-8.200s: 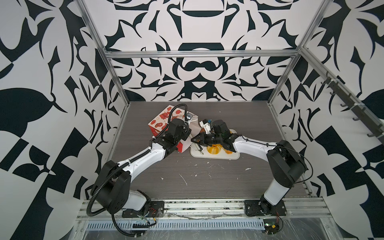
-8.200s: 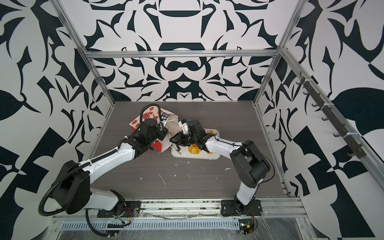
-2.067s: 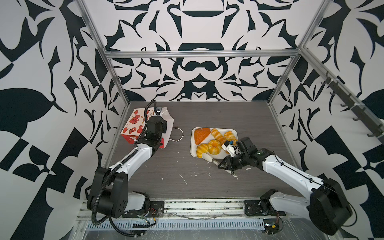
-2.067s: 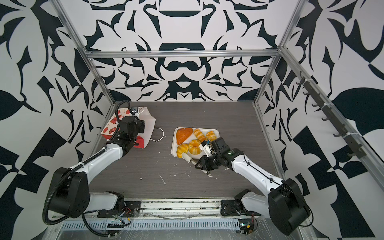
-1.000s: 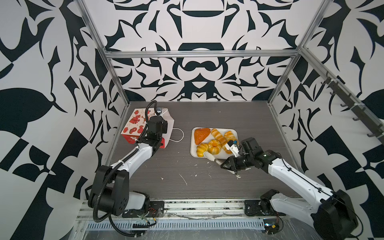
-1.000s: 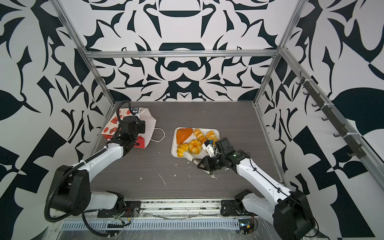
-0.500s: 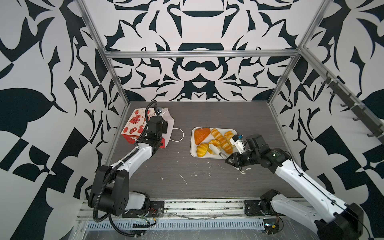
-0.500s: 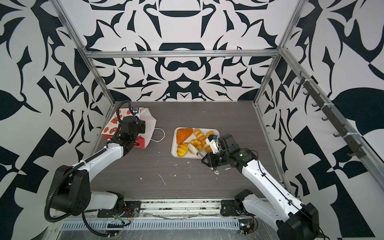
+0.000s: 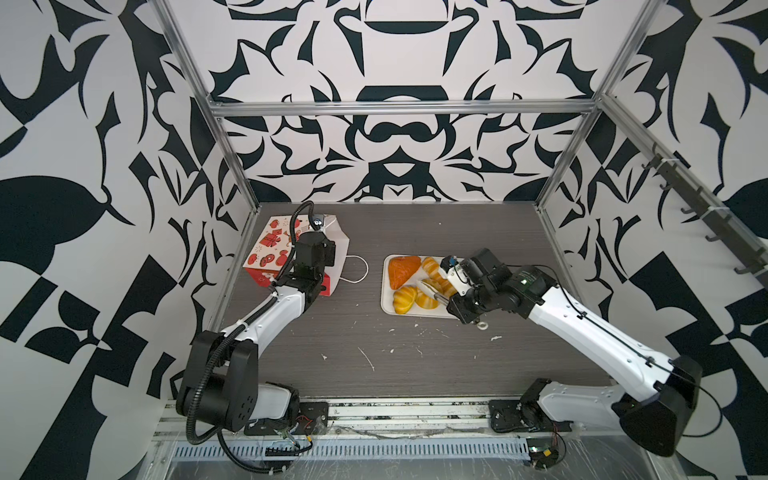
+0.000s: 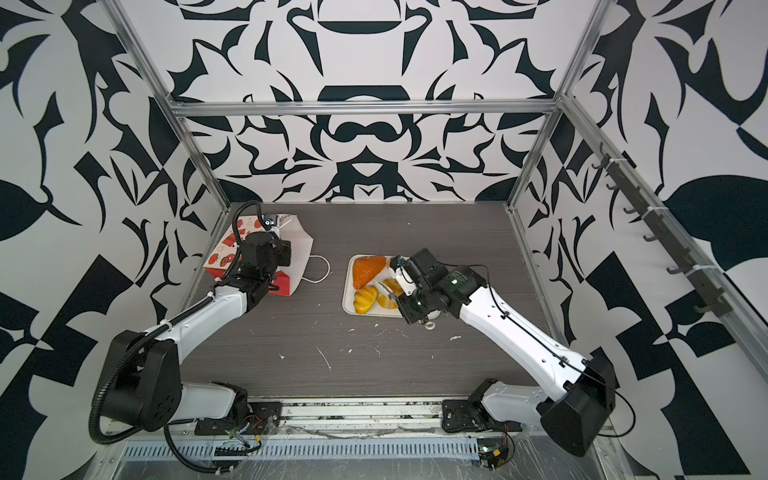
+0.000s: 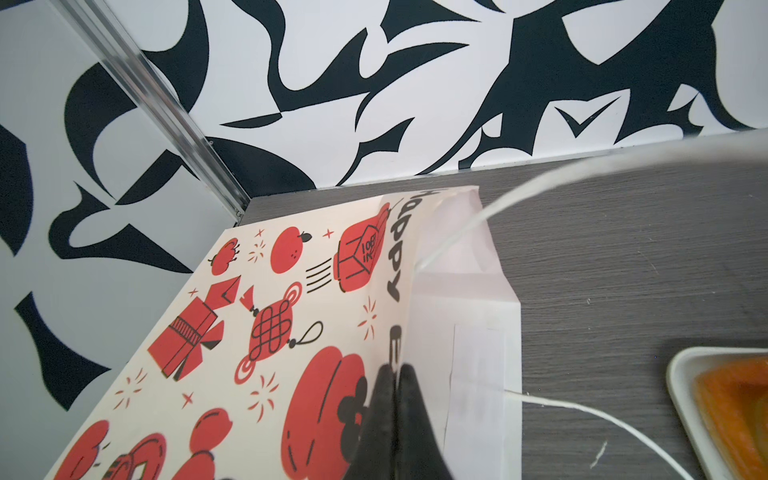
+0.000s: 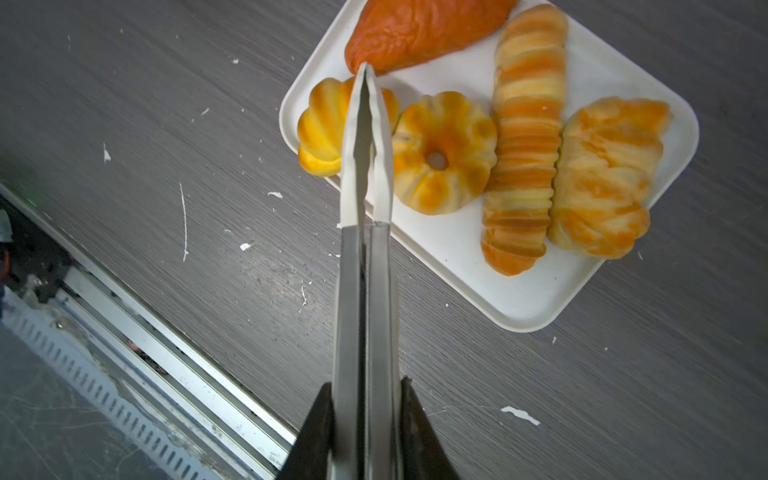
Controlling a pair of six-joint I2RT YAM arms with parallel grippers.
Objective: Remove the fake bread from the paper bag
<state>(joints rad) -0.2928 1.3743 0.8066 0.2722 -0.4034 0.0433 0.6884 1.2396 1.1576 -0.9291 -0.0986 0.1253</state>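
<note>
We see the paper bag (image 9: 274, 253) (image 10: 226, 253) lying on its side at the far left of the worktop (image 9: 415, 365), close to the left wall, with its printed face up and its white-lined mouth turned to the right. The left tool (image 11: 395, 374) is closed on the bag's upper rim at the mouth, its dark fingers pressed together on the paper. One cord handle (image 9: 357, 270) lies looped on the worktop just right of the mouth. To the right of the middle, apart from the bag, a white tray (image 9: 384, 299) (image 12: 457, 249) carries all the fake bread (image 10: 365, 268): the triangle (image 12: 415, 29) at the far left corner, a striped roll (image 12: 324, 133) at the near left corner, then the ring bun (image 12: 444, 153), the long twist (image 12: 523, 145) and the second striped roll (image 12: 602, 174) side by side towards the right. The right tool (image 12: 365, 399) (image 9: 457, 301) clamps a pair of metal tongs (image 12: 365, 166) squeezed so that the blades leave only a narrow gap. Their tips reach over the near left striped roll and end beside the triangle's point; we cannot tell whether they touch either piece. White scraps (image 9: 368, 359) are scattered on the near part of the worktop.
</note>
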